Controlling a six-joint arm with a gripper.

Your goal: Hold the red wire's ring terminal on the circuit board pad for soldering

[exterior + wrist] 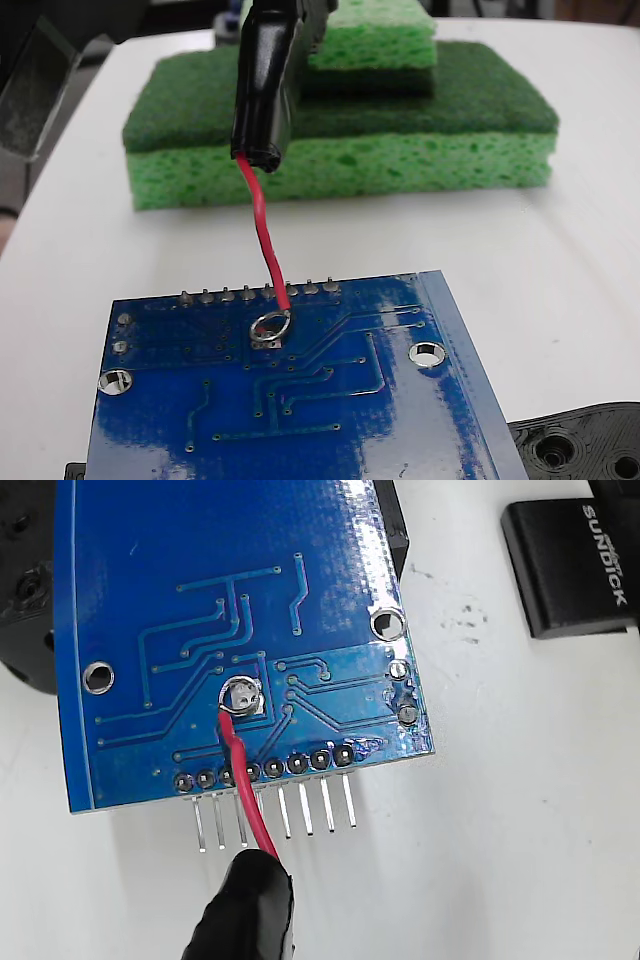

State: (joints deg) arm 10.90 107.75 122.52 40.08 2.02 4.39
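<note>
The blue circuit board (300,420) rests on a black plastic holder above the white table, also seen in the wrist view (200,580). The red wire (262,225) runs down from its thick black sleeve (262,90) to the board. Its silver ring terminal (270,325) rests on the small square silver pad (268,339). In the wrist view the ring terminal (240,693) covers most of the pad (257,710), with the red wire (245,790) crossing the pin row to the sleeve (245,915). Only a dark bit of my gripper (295,12) shows at the top edge, clamped on the sleeve.
A stack of green sponges (400,160) stands behind the board. The black plastic holder with holes (590,445) sticks out from under the board. A black block lettered SUNDICK (570,565) lies on the table. Silver pins (280,815) stick out past the board's edge.
</note>
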